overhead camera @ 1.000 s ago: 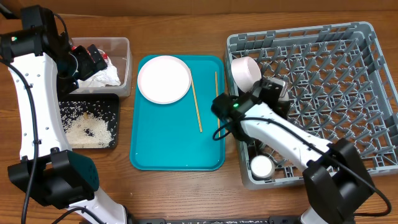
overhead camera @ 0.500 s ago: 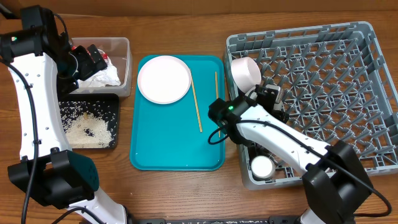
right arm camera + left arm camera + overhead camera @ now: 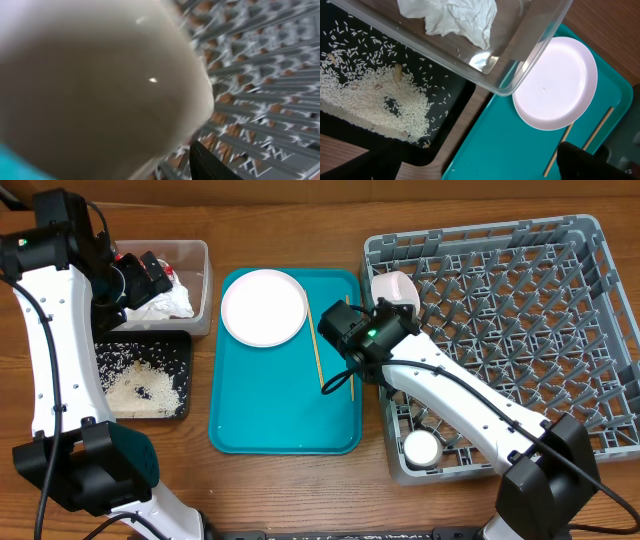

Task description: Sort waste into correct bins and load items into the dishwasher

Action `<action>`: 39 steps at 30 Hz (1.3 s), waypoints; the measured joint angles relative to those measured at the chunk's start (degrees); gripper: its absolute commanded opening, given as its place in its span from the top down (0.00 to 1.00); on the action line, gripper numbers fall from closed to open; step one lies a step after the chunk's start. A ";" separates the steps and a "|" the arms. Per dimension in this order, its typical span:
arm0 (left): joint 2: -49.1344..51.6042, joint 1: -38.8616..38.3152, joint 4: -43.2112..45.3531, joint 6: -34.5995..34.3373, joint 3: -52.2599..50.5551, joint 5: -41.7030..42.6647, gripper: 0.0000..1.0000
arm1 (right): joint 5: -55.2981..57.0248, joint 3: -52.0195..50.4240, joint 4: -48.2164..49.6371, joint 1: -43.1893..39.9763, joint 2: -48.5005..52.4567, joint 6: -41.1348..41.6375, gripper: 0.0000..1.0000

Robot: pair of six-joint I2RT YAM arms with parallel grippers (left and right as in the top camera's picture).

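The right gripper [image 3: 338, 330] hangs over the teal tray's [image 3: 280, 415] 3 o'clock side, beside a chopstick [image 3: 316, 350]; its fingers are part open (a pale bowl [image 3: 100, 85] fills its wrist view). The left gripper's [image 3: 153, 273] fingers [image 3: 580, 160] stand apart over the clear tub [image 3: 203, 255] holding the napkin [image 3: 455, 20]. A plate [image 3: 264, 307] lies at the tray's 11 o'clock.

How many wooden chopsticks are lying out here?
2. Both thin wooden chopsticks lie on the flat teal tray: one just right of the round white plate, the other near the tray's right edge, partly hidden under the right arm.
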 measured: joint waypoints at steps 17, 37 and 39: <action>0.00 0.00 0.00 -0.02 0.00 0.00 0.00 | -4.83 0.00 0.31 -0.02 0.00 -3.39 0.67; 0.00 0.00 0.02 -0.02 0.00 0.00 0.00 | 11.04 0.00 6.84 -3.63 0.00 -1.51 0.92; 0.00 0.00 0.00 -0.02 0.00 0.00 0.00 | 11.91 0.07 7.58 -4.50 0.00 -1.36 0.96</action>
